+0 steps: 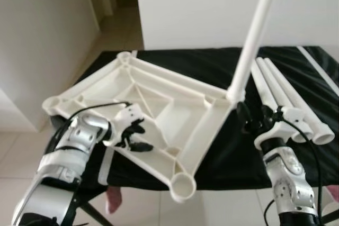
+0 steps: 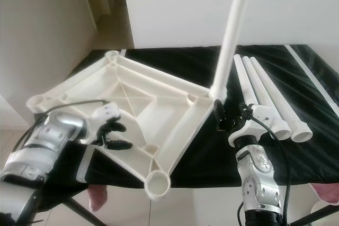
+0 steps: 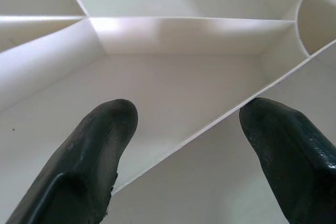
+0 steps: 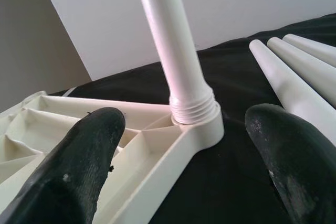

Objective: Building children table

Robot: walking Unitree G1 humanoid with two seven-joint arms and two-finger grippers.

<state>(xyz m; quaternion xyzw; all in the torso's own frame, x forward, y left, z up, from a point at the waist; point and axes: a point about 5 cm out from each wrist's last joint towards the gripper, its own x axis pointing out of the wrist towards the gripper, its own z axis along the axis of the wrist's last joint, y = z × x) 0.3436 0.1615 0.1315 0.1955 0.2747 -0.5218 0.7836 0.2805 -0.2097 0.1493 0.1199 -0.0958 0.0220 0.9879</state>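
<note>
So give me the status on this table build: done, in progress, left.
Done: one leg stands in a corner socket of the upturned tabletop.
In hand: the left gripper, open, straddles a tabletop rib; the right gripper, open, sits by the fitted leg.
Left: three loose legs lie on the black surface.

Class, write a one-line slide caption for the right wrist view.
Open right gripper facing a white table leg screwed upright into the upturned tabletop's corner socket, spare legs lying alongside on black cloth.

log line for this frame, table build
stage: first leg upright in tabletop corner socket | left gripper open astride tabletop rib | right gripper open near leg base | spare legs on black surface
</note>
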